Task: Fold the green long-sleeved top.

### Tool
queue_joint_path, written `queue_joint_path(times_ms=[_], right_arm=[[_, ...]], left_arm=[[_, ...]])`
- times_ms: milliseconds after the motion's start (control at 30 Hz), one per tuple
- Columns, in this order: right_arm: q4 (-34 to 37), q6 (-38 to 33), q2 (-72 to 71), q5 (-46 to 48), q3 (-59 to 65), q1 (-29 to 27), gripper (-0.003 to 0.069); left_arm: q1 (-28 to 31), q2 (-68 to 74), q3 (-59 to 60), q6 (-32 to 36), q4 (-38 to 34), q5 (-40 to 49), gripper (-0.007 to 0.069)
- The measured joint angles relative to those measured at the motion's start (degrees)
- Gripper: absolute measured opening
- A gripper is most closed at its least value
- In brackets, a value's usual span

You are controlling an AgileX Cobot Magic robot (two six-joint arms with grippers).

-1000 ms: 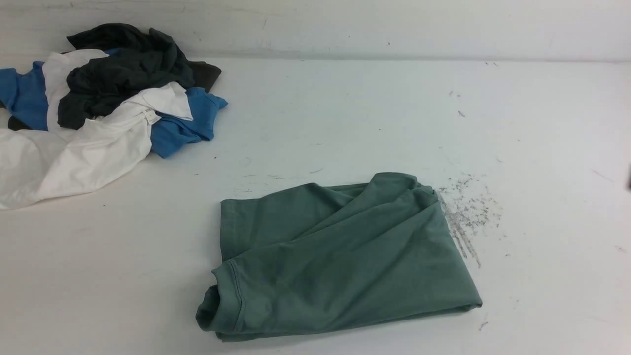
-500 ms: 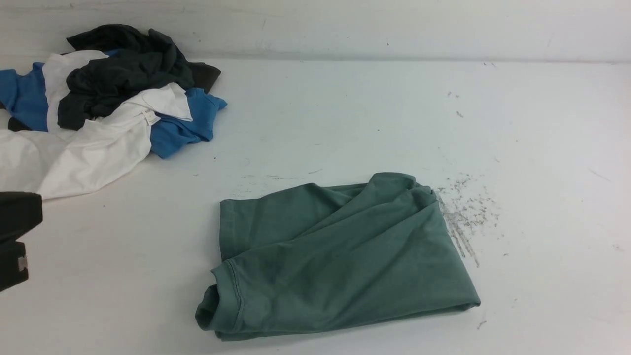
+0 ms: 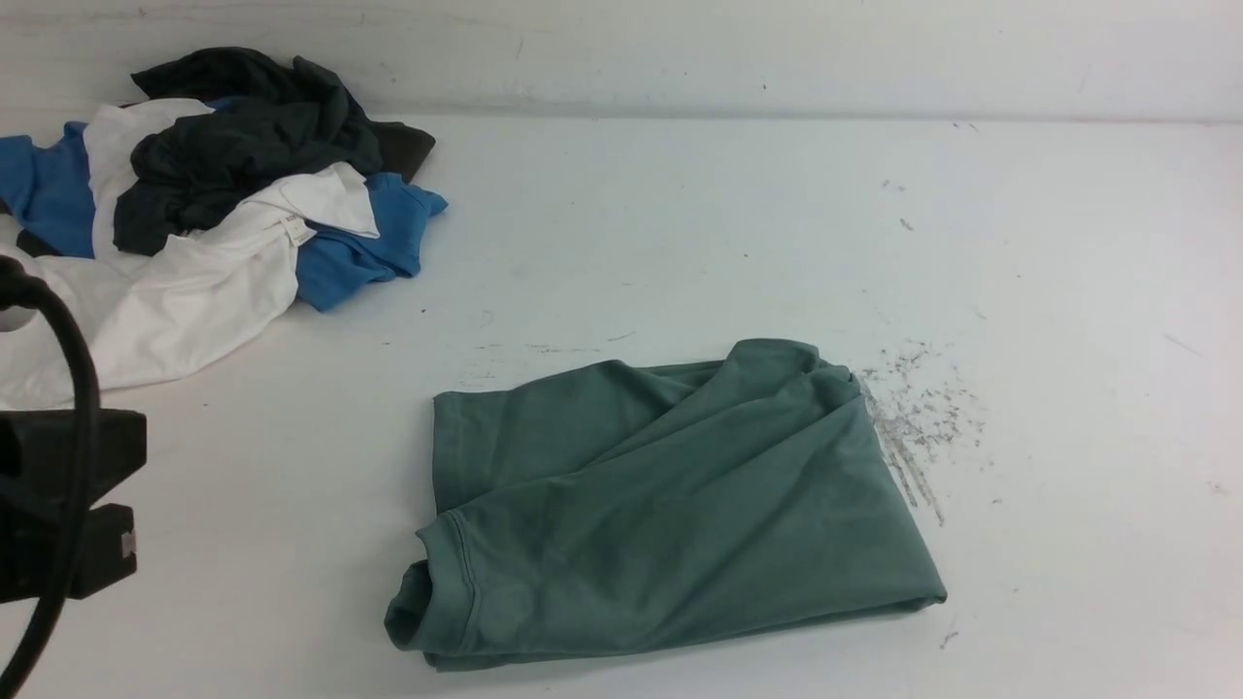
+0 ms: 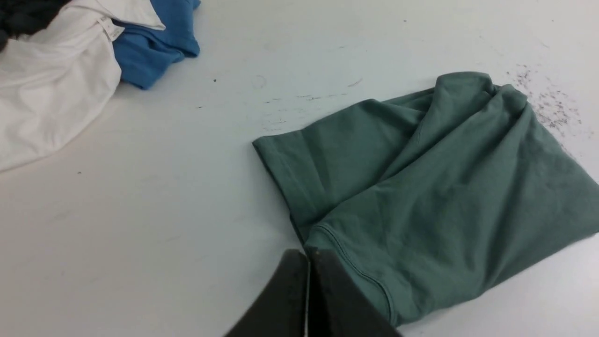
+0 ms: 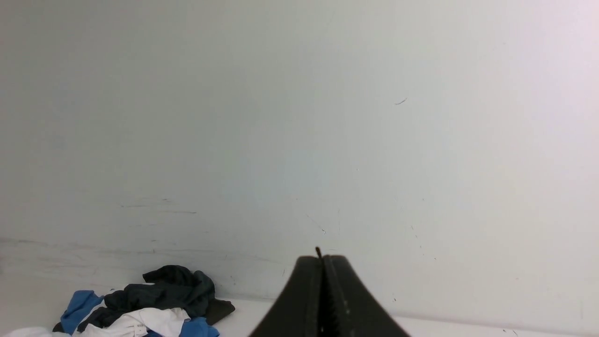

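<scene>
Bringing my left end effector (image 4: pixel 307 262) back in beside the green long-sleeved top (image 3: pixel 670 505).
Both end effectors are clenched, empty; the top is lying folded, unmoved, so I am judging the folding finished.

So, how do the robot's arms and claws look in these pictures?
Both claws are matte black wedges that taper to a narrow tip: left claw, right claw. In the front view the left arm is blocky and black, with a thick black cable looping over it.

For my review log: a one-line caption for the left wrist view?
Shut left end effector at the hemmed edge of the folded green top; other clothes heaped beyond.
</scene>
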Motion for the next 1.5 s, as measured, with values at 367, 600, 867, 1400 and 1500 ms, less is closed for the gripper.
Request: queue_joint_path(times_ms=[367,600,867,1400,1500], right_arm=[[-0.20,0.02,0.00,0.05,0.00,0.00,-0.0011],[-0.20,0.02,0.00,0.16,0.00,0.00,-0.0011],[-0.20,0.02,0.00,0.22,0.00,0.00,-0.0011],[-0.20,0.02,-0.05,1.05,0.00,-0.02,-0.0011],[-0.20,0.02,-0.05,1.05,0.00,-0.02,-0.0011]], left_arm=[[0.00,0.00,0.02,0.57,-0.10,1.35,-0.0004],[0.00,0.00,0.02,0.41,9.87,1.80,-0.0004],[1.22,-7.63,6.97,0.01,14.21,-4.29,-0.0004],[14.63,-38.19,43.86,0.07,10.51,-20.67,-0.0004],[14.63,-38.19,43.86,0.07,9.65,-20.00,-0.0004]])
